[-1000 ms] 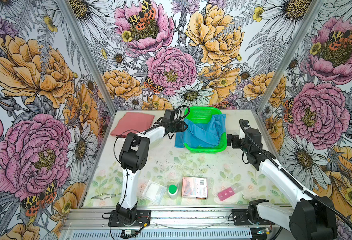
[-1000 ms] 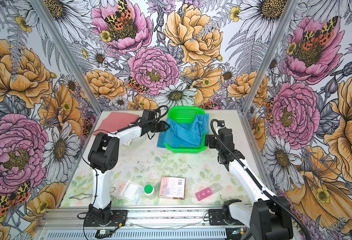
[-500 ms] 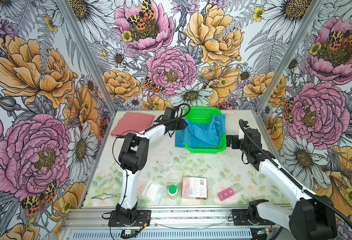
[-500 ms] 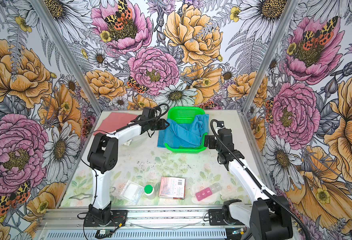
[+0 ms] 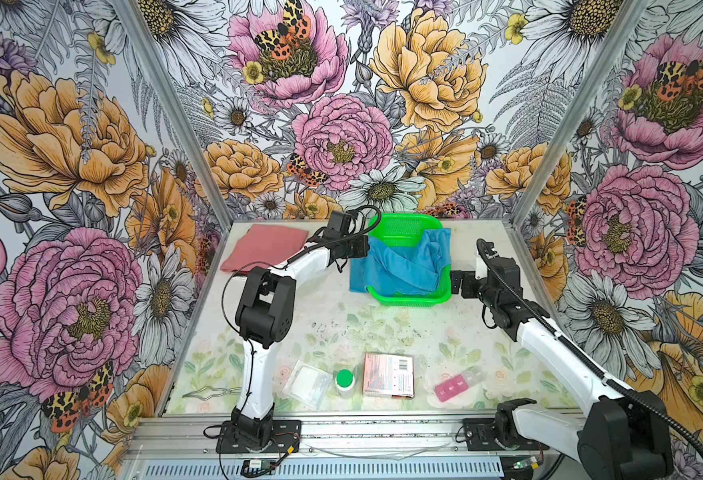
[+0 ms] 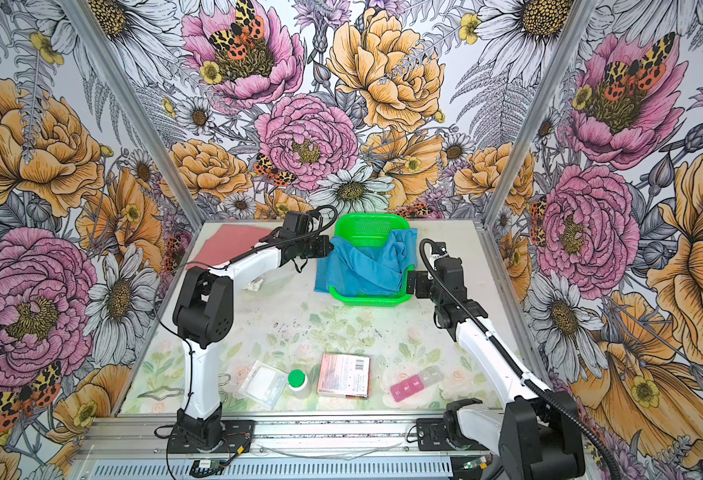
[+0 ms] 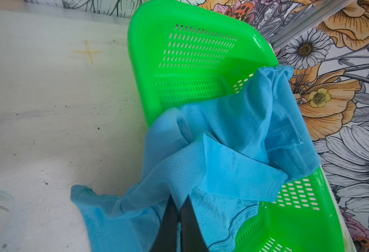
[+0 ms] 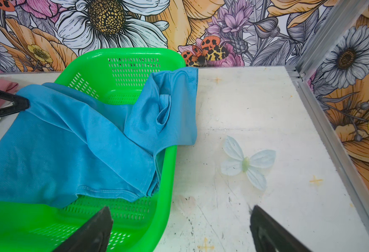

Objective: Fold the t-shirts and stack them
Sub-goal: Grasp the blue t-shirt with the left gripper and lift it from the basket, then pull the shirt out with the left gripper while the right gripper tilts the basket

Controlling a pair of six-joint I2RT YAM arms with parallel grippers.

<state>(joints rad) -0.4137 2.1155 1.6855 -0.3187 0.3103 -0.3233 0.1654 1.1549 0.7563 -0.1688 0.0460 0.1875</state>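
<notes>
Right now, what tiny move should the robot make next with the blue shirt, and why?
Probably lift the left tool up and away from the green plastic mesh basket. It is shut on a fold of the sky-blue cloth t-shirt, which lies crumpled half inside that basket and must come out before folding. The right tool stands open beside it, holding nothing.

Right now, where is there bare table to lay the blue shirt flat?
Widest bare patch: table centre, between green basket and front row. Narrower strip right of the basket. Crowded: front edge (bag, bottle, box, pill case); far-left corner holds the salmon shirt.
</notes>
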